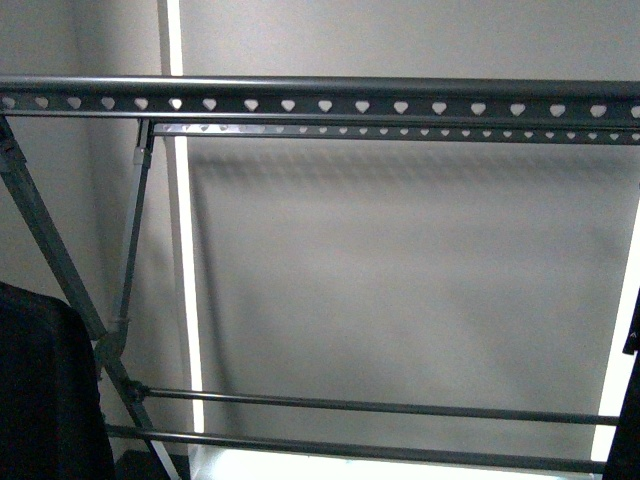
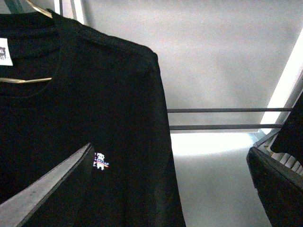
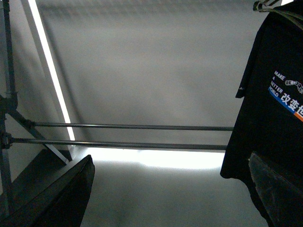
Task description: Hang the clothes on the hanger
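The hanger, a grey metal rack, shows its heart-punched top rail (image 1: 320, 103) across the front view, with a crossed leg (image 1: 60, 260) at the left and thin lower bars (image 1: 380, 408). The clothes, a black T-shirt (image 3: 274, 104) printed "MAKE A BETTER WORLD", hang at the right wrist view's edge, partly behind one finger (image 3: 279, 189). My right gripper (image 3: 170, 161) is open and empty beside it. My left gripper (image 2: 170, 156) is open, with another black shirt (image 2: 94, 104), small chest logo, on a thin wire hanger (image 2: 28, 80) behind one finger (image 2: 52, 184).
Dark cloth hangs at the lower left (image 1: 40, 390) and right edge (image 1: 630, 440) of the front view. A pale wall (image 1: 400, 280) with a bright vertical strip (image 1: 185, 250) stands behind the rack. The rack's lower bars (image 3: 128, 135) cross the right wrist view.
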Robot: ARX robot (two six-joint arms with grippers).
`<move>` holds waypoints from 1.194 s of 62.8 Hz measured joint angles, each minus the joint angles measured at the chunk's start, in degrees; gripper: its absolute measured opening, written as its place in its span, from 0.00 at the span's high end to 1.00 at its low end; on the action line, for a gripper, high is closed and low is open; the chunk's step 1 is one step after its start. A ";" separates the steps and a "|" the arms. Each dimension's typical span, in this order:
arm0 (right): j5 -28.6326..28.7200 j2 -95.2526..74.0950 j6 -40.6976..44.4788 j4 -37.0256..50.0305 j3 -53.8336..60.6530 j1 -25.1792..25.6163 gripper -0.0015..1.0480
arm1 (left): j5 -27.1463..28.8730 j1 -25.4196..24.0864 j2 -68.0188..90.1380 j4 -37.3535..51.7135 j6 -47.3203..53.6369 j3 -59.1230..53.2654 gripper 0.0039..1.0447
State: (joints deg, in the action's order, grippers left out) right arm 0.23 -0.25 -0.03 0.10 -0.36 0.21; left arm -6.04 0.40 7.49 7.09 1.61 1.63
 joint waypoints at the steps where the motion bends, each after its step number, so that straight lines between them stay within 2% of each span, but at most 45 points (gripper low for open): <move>1: 0.00 0.00 0.00 -0.02 0.00 0.00 0.07 | 1.09 0.68 1.22 1.27 0.15 0.22 0.06; 8: -0.17 0.00 0.00 -0.02 0.00 0.00 0.07 | 15.96 8.37 16.66 14.21 -0.39 7.13 0.06; 12: -0.17 0.00 0.00 0.00 0.00 0.00 0.07 | 23.28 11.43 25.27 17.49 -2.23 13.51 0.06; 16: -0.13 0.00 0.00 -0.02 0.00 0.00 0.07 | 30.53 13.05 35.41 16.02 -6.43 22.21 0.06; 19: -0.15 0.00 0.00 0.00 0.00 0.00 0.07 | 36.72 13.84 45.07 11.28 -12.13 30.56 0.06; 24: -0.15 0.00 0.00 0.00 0.00 -0.02 0.07 | 41.75 13.86 57.00 2.56 -21.42 40.92 0.06; 27: -0.17 0.00 0.00 -0.02 0.00 -0.02 0.07 | 41.81 13.42 65.77 -8.63 -32.44 49.64 0.06; 29: -0.15 0.00 0.00 0.00 0.00 -0.02 0.07 | 41.59 13.31 68.11 -12.11 -34.86 52.06 0.06; 34: -0.15 0.00 0.00 0.00 0.00 -0.02 0.07 | 42.23 13.09 76.24 -21.90 -48.09 59.95 0.06; 40: -0.15 0.00 0.00 -0.02 0.00 -0.02 0.07 | 42.49 12.68 81.64 -23.61 -56.43 65.40 0.06; 62: -0.15 0.00 0.00 0.00 0.00 -0.02 0.07 | 42.60 9.49 93.66 -20.44 -61.59 75.32 0.06; 72: -0.15 0.00 0.00 -0.02 0.00 -0.02 0.07 | 44.39 7.67 94.64 -17.79 -58.66 76.30 0.40; 75: -0.15 0.00 0.00 0.00 0.00 -0.02 0.07 | 44.50 7.48 94.64 -16.85 -57.88 76.28 0.46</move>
State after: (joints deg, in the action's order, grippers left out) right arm 0.08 -0.25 -0.03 0.10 -0.36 0.19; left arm 38.46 7.88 102.13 -9.76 -56.27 77.91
